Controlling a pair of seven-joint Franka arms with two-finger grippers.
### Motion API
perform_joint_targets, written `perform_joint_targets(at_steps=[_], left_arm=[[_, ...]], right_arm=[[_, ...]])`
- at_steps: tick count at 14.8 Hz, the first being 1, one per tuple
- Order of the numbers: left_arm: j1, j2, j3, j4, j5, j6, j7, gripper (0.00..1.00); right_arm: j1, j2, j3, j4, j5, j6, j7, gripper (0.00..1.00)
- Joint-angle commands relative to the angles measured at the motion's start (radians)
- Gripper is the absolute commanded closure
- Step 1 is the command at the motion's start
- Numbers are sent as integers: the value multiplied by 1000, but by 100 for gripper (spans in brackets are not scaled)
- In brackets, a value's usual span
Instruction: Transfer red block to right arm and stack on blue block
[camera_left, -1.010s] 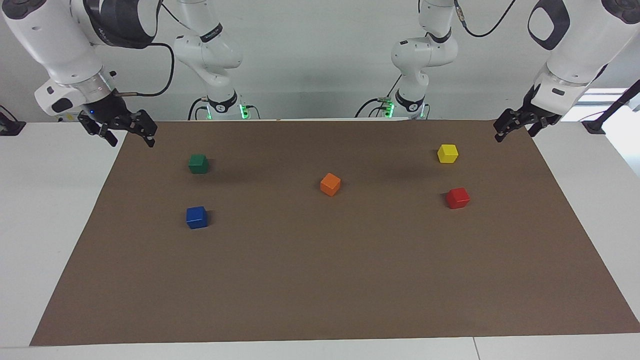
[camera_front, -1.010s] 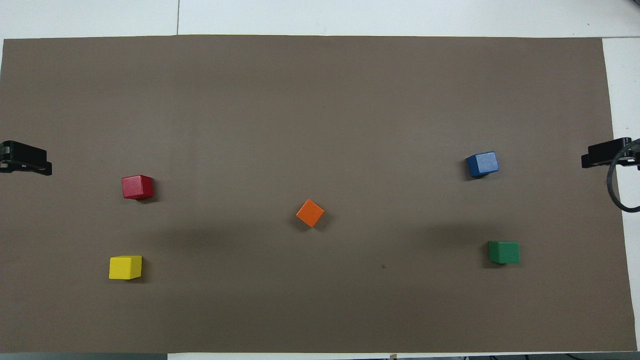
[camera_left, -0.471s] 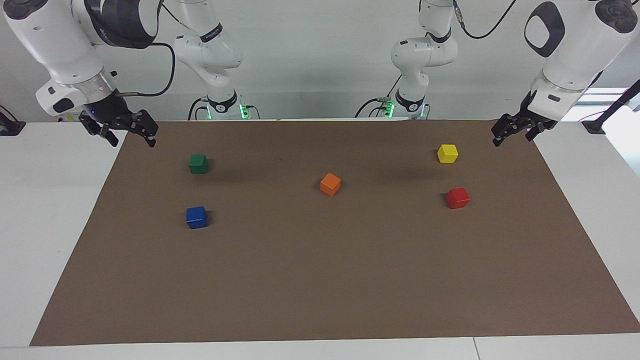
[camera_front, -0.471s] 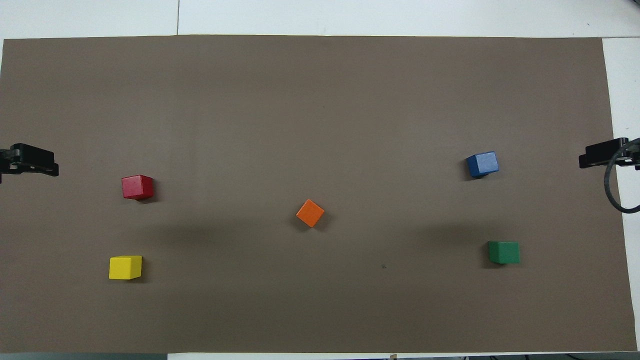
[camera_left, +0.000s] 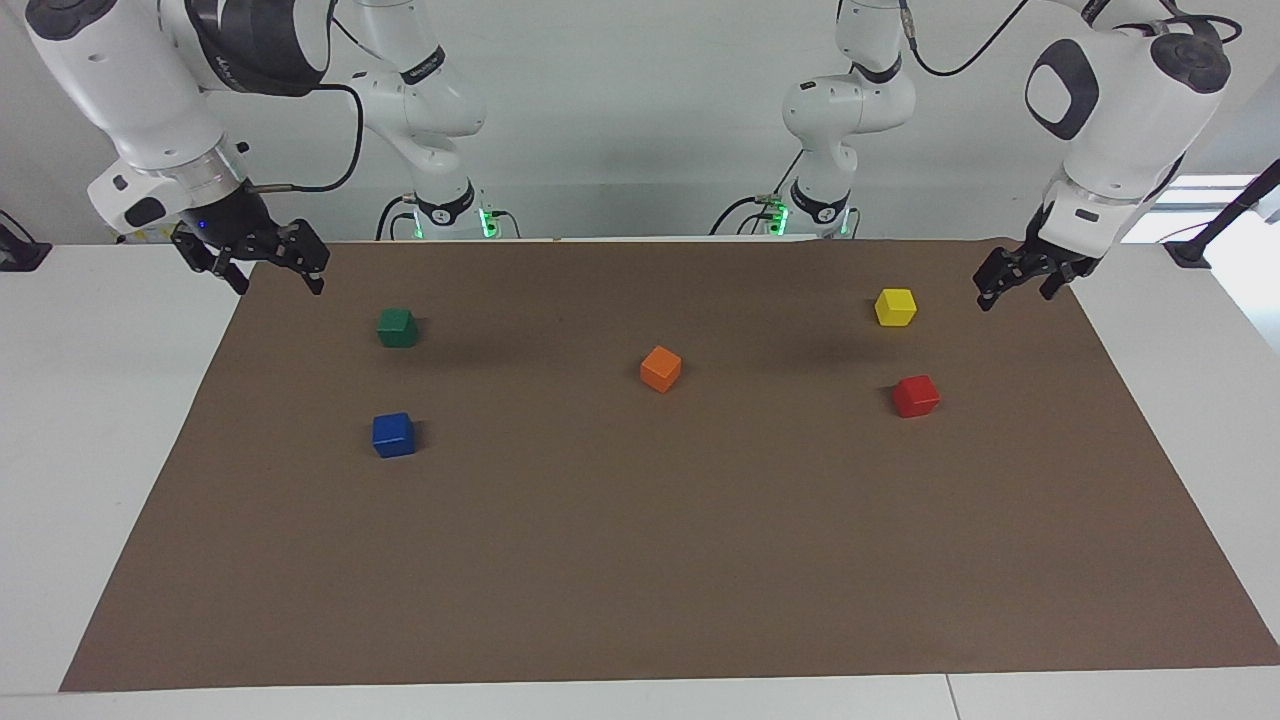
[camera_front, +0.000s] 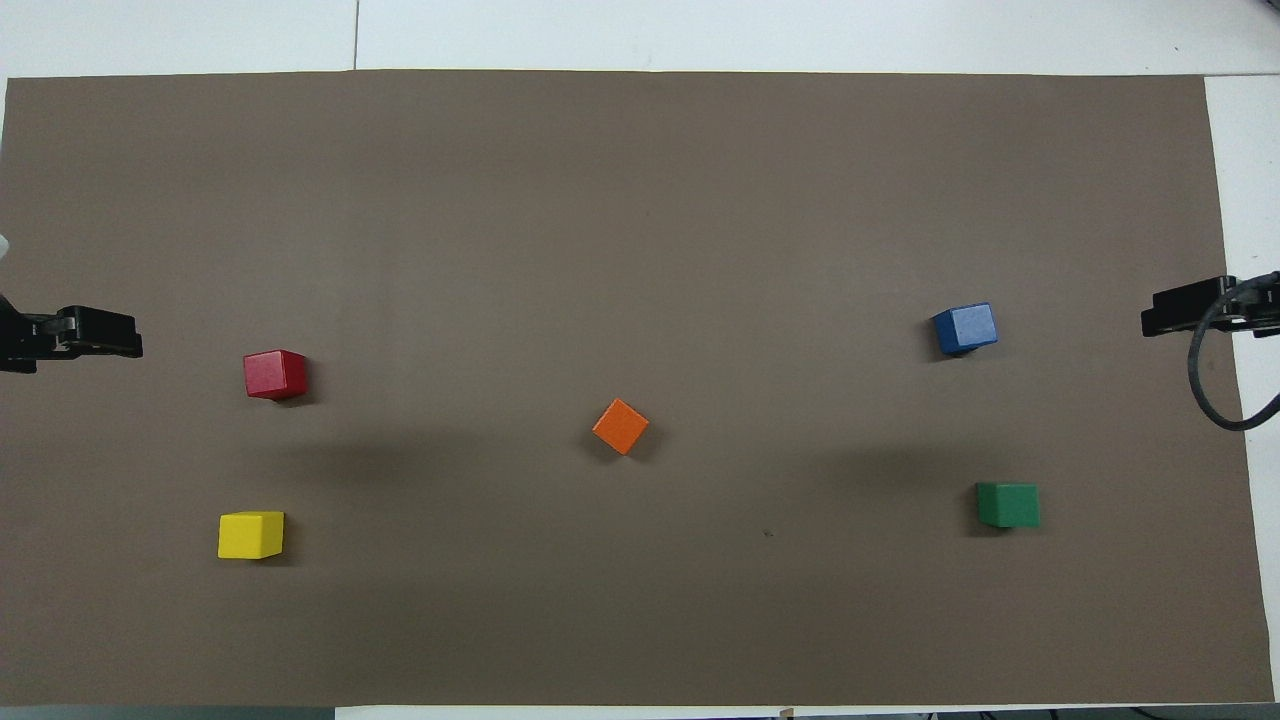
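The red block (camera_left: 915, 396) (camera_front: 274, 374) rests on the brown mat toward the left arm's end. The blue block (camera_left: 393, 435) (camera_front: 965, 328) sits on the mat toward the right arm's end. My left gripper (camera_left: 1012, 290) (camera_front: 125, 338) hangs open and empty over the mat's edge at its own end, apart from the red block. My right gripper (camera_left: 277, 272) (camera_front: 1160, 318), with the black wrist cable, hangs open and empty over the mat's edge at the other end, apart from the blue block.
An orange block (camera_left: 660, 368) lies mid-mat. A yellow block (camera_left: 895, 307) sits nearer to the robots than the red one. A green block (camera_left: 397, 327) sits nearer to the robots than the blue one. The brown mat (camera_left: 640, 560) covers most of the white table.
Both grippers have drifted inward over the mat's ends, the left one more than the right. No block has moved.
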Motion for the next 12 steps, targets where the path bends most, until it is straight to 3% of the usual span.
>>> perform_joint_targets(at_steps=[1, 12], left_arm=[[2, 13, 2, -57, 11, 46, -10, 0], [-24, 171, -3, -138, 11, 280, -128, 0]], right_arm=[[-5, -18, 4, -20, 0, 8, 10, 0], [-3, -21, 4, -94, 0, 84, 20, 0]])
